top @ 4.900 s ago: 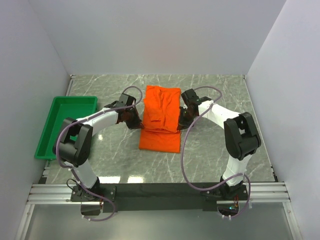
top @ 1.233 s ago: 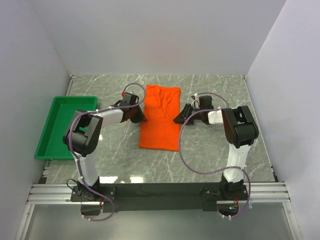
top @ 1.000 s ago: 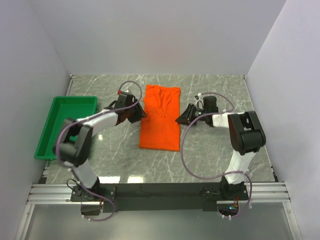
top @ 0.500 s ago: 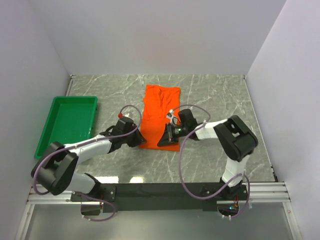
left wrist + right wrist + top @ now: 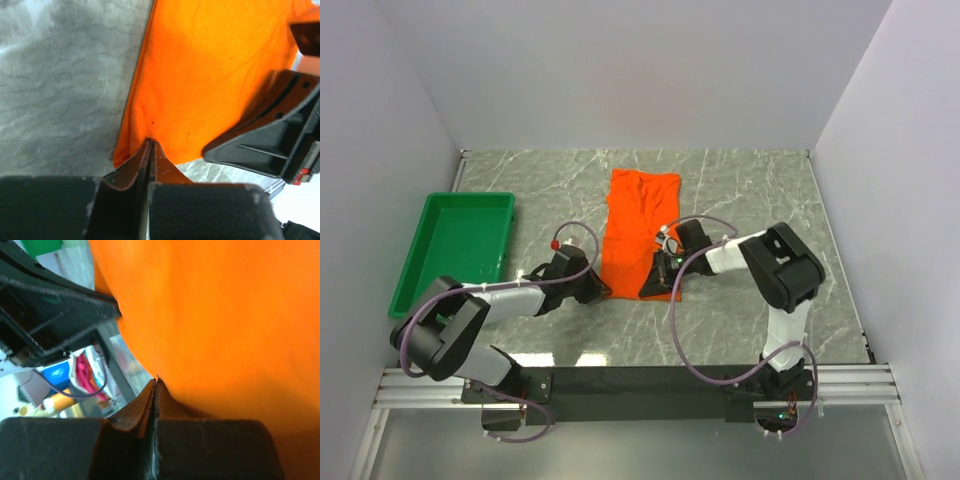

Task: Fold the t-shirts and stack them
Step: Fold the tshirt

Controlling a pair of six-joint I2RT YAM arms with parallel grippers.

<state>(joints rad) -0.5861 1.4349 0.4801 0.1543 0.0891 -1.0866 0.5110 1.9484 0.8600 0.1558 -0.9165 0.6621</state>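
The orange t-shirt [image 5: 640,215] lies on the marble table as a long strip folded lengthwise, running from far to near. My left gripper [image 5: 601,289] is at its near left corner, jaws pressed together on the hem; the left wrist view shows the tips [image 5: 150,142] pinching the cloth [image 5: 210,75]. My right gripper [image 5: 658,278] is at the middle of the near edge, jaws shut on the hem [image 5: 156,380], with orange cloth [image 5: 225,315] filling that view. Each wrist view shows the other gripper just across the cloth.
A green tray [image 5: 470,196] stands at the left of the table. White walls close in the back and both sides. Purple cables loop over both arms near the shirt.
Both grippers have moved from the shirt's mid sides down to its near edge and now sit shut on the near hem. The shirt lies much as before.
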